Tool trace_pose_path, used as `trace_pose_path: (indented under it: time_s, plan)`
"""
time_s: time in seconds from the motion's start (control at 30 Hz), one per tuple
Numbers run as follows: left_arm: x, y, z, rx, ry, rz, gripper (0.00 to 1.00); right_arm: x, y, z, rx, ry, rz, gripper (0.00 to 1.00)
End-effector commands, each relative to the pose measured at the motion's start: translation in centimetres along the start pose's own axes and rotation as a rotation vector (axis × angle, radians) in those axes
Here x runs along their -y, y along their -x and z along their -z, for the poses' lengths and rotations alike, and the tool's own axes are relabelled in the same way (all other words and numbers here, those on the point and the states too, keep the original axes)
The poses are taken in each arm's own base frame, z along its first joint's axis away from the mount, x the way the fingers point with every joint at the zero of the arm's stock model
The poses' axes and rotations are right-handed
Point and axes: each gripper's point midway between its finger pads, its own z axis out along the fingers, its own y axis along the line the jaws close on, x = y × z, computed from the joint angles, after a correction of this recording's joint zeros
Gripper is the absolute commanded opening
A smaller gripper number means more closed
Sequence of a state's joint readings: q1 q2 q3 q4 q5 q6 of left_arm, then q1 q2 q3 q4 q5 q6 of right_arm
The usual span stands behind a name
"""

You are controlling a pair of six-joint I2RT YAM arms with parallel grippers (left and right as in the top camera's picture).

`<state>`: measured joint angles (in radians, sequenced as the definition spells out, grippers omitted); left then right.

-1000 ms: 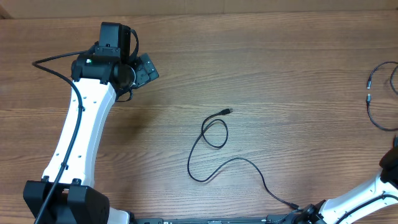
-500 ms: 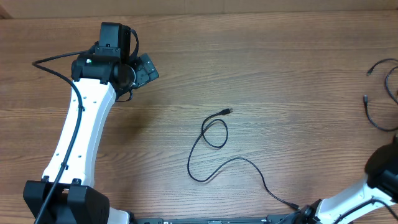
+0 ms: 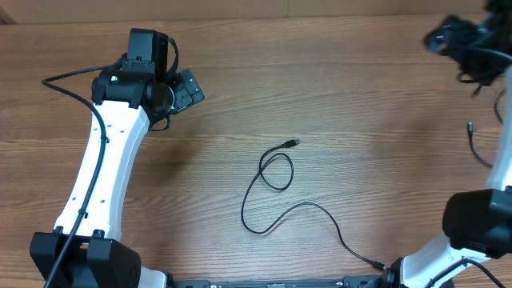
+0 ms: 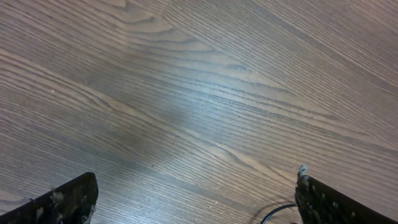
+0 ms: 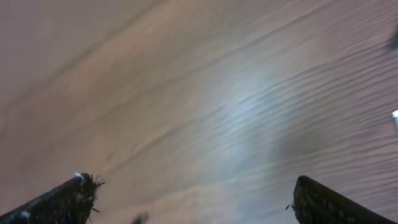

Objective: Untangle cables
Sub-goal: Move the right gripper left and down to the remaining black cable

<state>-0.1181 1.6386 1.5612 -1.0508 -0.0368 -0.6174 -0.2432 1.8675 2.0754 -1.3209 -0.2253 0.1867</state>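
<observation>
Wood-grain tabletop fills all three views. The left claw hangs over bare wood with its two dark fingertips spread wide, at opposite lower corners of the left wrist view, and nothing is between them. A short arc of black cord shows at the bottom edge of that view, just inside the fingertip on the picture's right, not touching it.

From overhead, one thin black cable lies well apart from the left claw, off to its right and nearer the arm bases. It makes one small loop, a small plug sticks out just past the loop, and the long tail curves away toward the base of the right arm.

The right claw is also spread wide and grips nothing. Its view is blurred and shows wood, with bits of dark objects at its right and bottom edges. A second cable lies at the tabletop's right edge, nearer the bases than the right claw, and is partly hidden by the right arm.
</observation>
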Motion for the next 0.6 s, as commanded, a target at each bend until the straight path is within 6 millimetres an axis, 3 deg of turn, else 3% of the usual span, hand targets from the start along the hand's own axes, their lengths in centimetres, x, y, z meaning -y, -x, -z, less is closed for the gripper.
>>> trace_pose_path:
  time_s: [0.0, 0.33, 0.57]
  plan:
    - [0.5, 0.2, 0.5, 0.012, -0.017, -0.017, 0.99, -3.4, -1.8, 0.5, -0.039, 0.045, 0.077, 1.0]
    - [0.5, 0.2, 0.5, 0.012, -0.017, -0.017, 0.99, -10.7, -10.7, -0.3, -0.277, 0.084, 0.261, 1.0]
    - [0.5, 0.2, 0.5, 0.012, -0.017, -0.018, 1.0, -12.8, -16.6, -1.9, -0.428, 0.077, 0.366, 1.0]
